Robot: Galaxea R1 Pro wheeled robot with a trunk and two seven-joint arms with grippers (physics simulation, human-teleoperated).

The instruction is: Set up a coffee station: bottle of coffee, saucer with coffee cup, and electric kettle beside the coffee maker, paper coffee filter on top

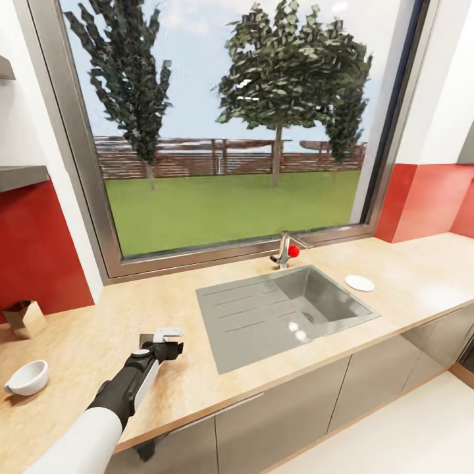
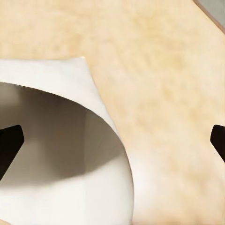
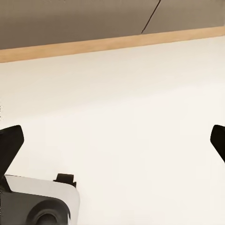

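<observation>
Task things lie on the surface: the coffee cup near its front edge at far left, the paper coffee filter under the left gripper, and the saucer just right of the sink, well apart from the cup. The left gripper hovers between cup and sink; its wrist view shows wide-spread fingers holding nothing, above the filter. The right gripper is wide open too, empty, over the pale floor.

Table is a mottled light tan, sink plain grey steel, red backsplash on both sides. Coffee cup and saucer are white, tap knob bright red.
</observation>
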